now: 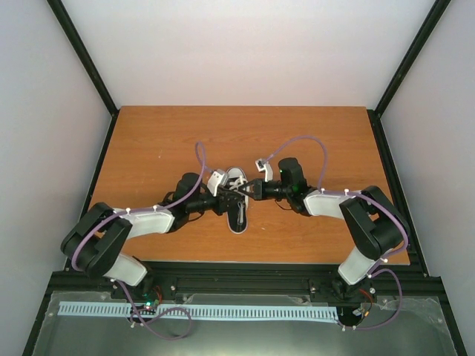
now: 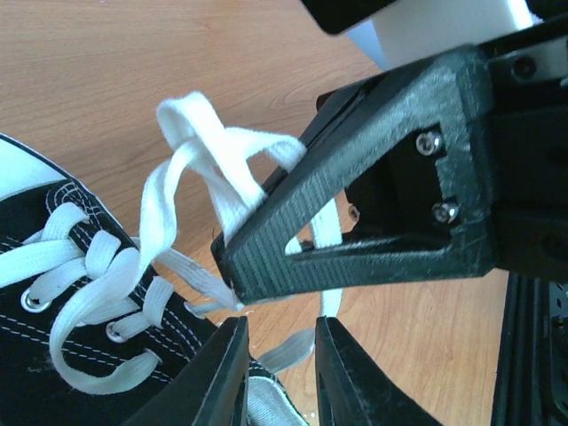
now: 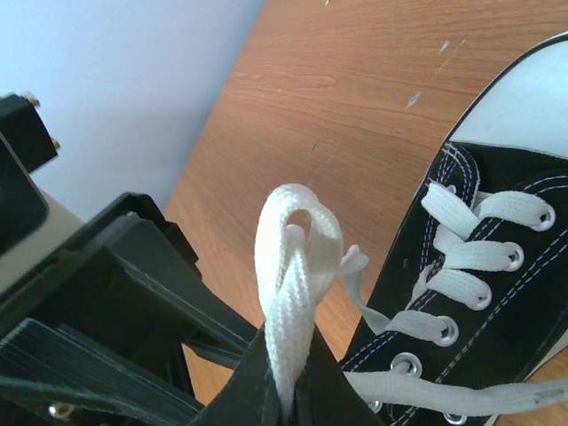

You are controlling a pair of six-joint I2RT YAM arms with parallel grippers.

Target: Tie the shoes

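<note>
The black canvas sneaker point(image 1: 239, 211) with its white toe cap lies mid-table between both arms. It also shows in the left wrist view point(image 2: 53, 355) and the right wrist view point(image 3: 497, 293). My right gripper point(image 3: 288, 395) is shut on a doubled loop of white lace point(image 3: 297, 257) and holds it up beside the eyelets. In the left wrist view one of its fingers point(image 2: 355, 195) pins that loop point(image 2: 200, 142). My left gripper point(image 2: 280, 333) is open just below that finger. A loose lace strand runs behind its gap, unpinched. Both grippers, left point(image 1: 225, 194) and right point(image 1: 247, 191), meet over the shoe.
The wooden table point(image 1: 163, 148) is bounded by white walls and black corner posts point(image 1: 82, 55). A black rail point(image 1: 237, 271) runs along the near edge. Purple cables point(image 1: 312, 144) loop above both forearms.
</note>
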